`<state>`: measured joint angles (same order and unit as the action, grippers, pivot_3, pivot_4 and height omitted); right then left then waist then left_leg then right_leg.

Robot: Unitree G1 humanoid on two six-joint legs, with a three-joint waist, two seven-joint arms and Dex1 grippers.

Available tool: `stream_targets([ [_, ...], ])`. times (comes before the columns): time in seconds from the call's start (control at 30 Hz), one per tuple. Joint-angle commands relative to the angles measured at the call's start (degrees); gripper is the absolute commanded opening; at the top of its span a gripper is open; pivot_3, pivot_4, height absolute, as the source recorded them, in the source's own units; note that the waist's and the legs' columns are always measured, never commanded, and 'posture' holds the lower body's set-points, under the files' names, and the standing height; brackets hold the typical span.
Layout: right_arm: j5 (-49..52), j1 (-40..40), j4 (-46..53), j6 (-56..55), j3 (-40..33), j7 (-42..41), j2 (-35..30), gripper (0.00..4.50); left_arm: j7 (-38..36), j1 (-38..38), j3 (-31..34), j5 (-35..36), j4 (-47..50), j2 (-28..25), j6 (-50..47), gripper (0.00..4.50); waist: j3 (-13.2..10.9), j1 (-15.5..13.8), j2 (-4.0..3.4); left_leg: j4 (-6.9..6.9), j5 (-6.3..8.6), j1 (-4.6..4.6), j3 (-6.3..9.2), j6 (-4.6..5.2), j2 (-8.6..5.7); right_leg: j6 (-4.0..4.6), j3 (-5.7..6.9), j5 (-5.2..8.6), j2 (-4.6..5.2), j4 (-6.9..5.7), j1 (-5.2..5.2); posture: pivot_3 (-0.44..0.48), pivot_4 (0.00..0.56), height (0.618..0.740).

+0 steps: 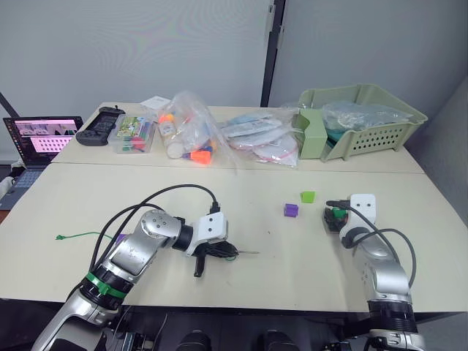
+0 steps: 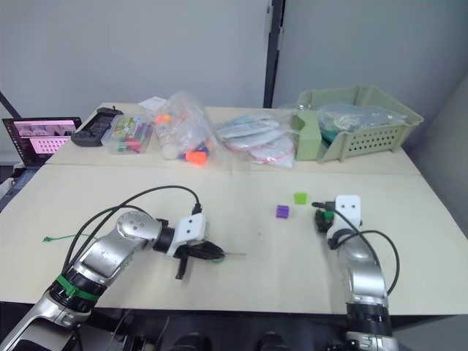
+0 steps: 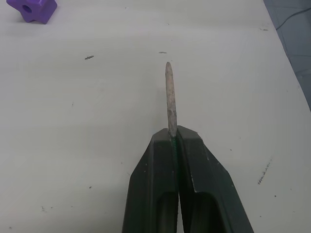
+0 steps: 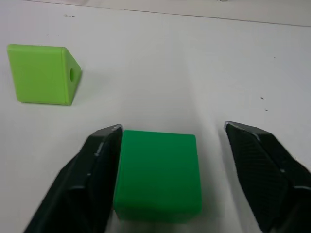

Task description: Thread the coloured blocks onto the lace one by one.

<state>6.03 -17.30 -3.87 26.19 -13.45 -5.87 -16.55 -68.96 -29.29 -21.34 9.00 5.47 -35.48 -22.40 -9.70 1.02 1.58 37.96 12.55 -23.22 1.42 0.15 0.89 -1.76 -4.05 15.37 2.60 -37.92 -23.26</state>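
At lower left of the head view we find the left gripper (image 1: 219, 252) clamped on the lace (image 3: 169, 94), its stiff tip protruding; a loose pinch could let it swivel. The purple block (image 1: 291, 210) and lime block (image 1: 308, 196) sit mid-frame amid open table. At right, the right gripper (image 4: 170, 167) stands spread around the dark green block (image 4: 159, 174), one finger touching; uneven closing could skew it.

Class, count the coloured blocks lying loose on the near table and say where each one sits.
3: a purple block mid-table, a lime block just behind it, and a green block between the fingers of the right claw. Others may be hidden behind the arms.
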Motion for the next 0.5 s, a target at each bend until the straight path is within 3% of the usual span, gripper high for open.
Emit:
stream_targets([
  [0.03,0.8,0.6,3.1,1.1,-1.1,1.3,0.5,1.91,0.4,-0.6,0.7,-0.3,1.5,-0.3,0.3,0.0,0.0,0.0,0.0,0.0,0.0,0.0,0.0,0.0,0.0,0.0,0.0,0.0,0.0,0.0,0.0,0.0,0.15,0.74],
  [0.1,1.0,0.9,5.4,2.1,-1.0,1.9,1.2,1.25,0.3,-0.8,0.7,-0.2,1.2,-0.2,0.4,0.0,0.0,0.0,0.0,0.0,0.0,0.0,0.0,0.0,0.0,0.0,0.0,0.0,0.0,0.0,0.0,0.0,0.15,0.74],
  [0.2,1.2,2.4,11.3,4.4,-0.9,3.1,2.3,1.21,0.3,-0.9,0.6,-0.3,0.9,-0.2,0.7,0.0,0.0,0.1,-0.01,-0.01,0.0,-0.01,0.01,0.0,0.01,0.0,0.0,0.0,0.0,-0.01,-0.02,0.0,0.15,0.74],
  [0.33,2.4,7.4,26.2,11.8,0.8,5.6,5.7,1.21,0.2,-0.9,0.7,-0.4,0.6,-0.2,1.1,0.0,0.0,0.1,-0.02,-0.04,0.0,-0.02,0.03,0.0,0.02,0.0,0.01,0.0,-0.01,-0.02,-0.05,0.0,0.15,0.74],
  [0.43,3.2,16.9,45.6,21.2,11.5,9.4,11.8,1.21,0.1,-1.1,1.0,-0.6,-0.4,-0.3,1.7,0.0,0.0,0.1,-0.04,-0.07,0.0,-0.06,0.05,0.0,0.03,0.0,0.01,0.0,-0.02,-0.05,-0.12,0.0,0.15,0.74],
  [0.5,2.7,21.9,52.9,25.2,18.6,11.8,14.6,1.21,0.0,-1.2,1.1,-0.6,-0.6,-0.4,2.0,0.0,0.0,0.3,-0.05,-0.13,0.0,-0.07,0.14,0.0,0.07,0.0,0.05,0.01,-0.07,-0.09,-0.15,0.0,0.15,0.74],
])
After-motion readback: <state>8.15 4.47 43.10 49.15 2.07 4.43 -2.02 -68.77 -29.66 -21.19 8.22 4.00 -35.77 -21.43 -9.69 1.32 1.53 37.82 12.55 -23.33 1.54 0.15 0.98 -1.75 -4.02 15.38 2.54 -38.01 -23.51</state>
